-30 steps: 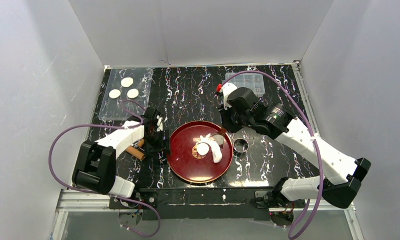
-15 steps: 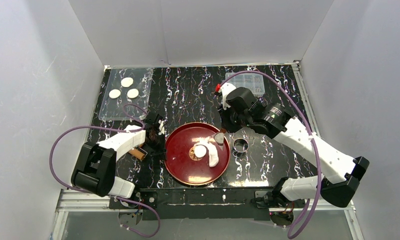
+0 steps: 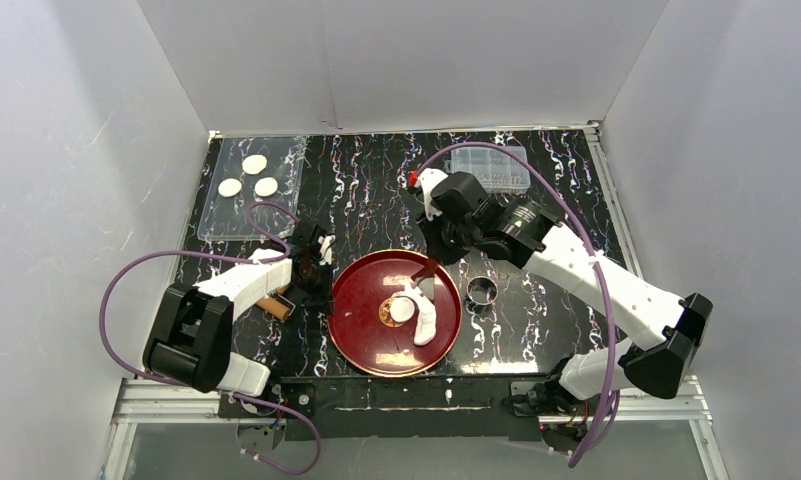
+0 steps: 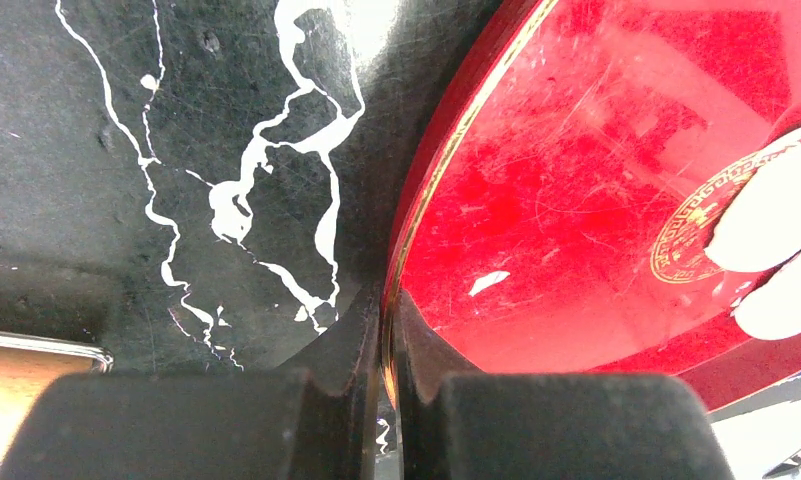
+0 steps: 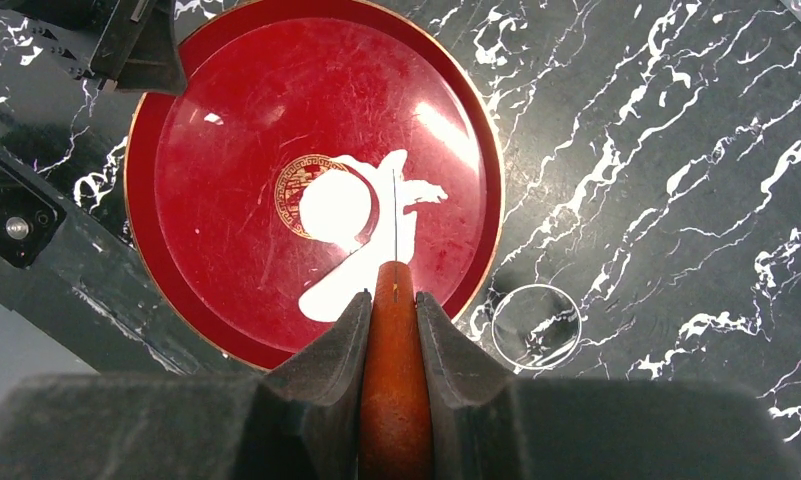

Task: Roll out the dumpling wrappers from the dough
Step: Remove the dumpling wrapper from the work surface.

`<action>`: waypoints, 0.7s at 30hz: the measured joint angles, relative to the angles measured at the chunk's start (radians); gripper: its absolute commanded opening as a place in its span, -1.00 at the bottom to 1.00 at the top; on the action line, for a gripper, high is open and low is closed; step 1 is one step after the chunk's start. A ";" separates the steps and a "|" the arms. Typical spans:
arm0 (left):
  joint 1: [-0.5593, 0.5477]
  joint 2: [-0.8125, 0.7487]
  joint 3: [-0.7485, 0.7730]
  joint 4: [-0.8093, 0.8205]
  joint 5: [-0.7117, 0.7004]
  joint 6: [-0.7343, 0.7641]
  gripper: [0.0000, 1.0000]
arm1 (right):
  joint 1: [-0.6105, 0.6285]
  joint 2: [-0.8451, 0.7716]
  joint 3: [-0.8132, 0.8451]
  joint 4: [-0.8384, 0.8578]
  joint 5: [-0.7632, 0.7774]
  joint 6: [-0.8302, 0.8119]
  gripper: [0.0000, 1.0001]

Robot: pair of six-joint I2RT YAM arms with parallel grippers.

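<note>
In the lower middle of the top view, the left pincer (image 4: 386, 320) is closed tight on the rim of the red plate (image 3: 361, 325), I think to steady it on the counter (image 3: 376, 190). On the plate lies the ragged dough (image 5: 326, 295), and 1 round disc (image 5: 334, 207) touches it. The right pincer (image 5: 391, 300) grips a wooden-handled blade (image 5: 394, 390), its thin edge over the ragged dough, beside the disc. The step seems to be cutting the ragged dough. Next, the blade must press down edge-first through the dough. At the upper left, 3 dumpling wrappers (image 3: 254, 164) lie in a clear tray (image 3: 276, 215).
</note>
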 measured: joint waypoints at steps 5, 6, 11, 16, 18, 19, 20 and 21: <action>0.000 0.000 -0.003 0.007 0.000 0.003 -1.00 | 0.013 0.026 0.000 0.019 0.032 0.016 -0.97; 0.000 0.000 -0.004 0.010 0.000 0.003 -1.00 | 0.014 0.028 0.000 0.024 0.041 0.032 -0.97; 0.000 -0.001 -0.006 0.016 0.000 0.003 -1.00 | 0.013 0.028 0.000 0.029 0.080 0.151 -0.97; 0.000 -0.001 -0.006 0.017 0.000 0.003 -1.00 | 0.013 0.029 0.021 -0.049 0.077 0.283 -0.97; 0.000 -0.001 -0.006 0.017 0.000 0.003 -1.00 | 0.013 0.038 0.055 -0.116 0.062 0.330 -0.97; 0.000 -0.001 -0.006 0.018 0.000 0.003 -1.00 | 0.013 0.043 0.072 -0.145 0.053 0.351 -0.97; 0.000 -0.001 -0.006 0.018 0.000 0.003 -1.00 | 0.013 0.046 0.081 -0.164 0.045 0.370 -0.97; 0.000 -0.001 -0.006 0.019 0.000 0.003 -1.00 | 0.014 0.046 0.084 -0.181 0.034 0.390 -0.97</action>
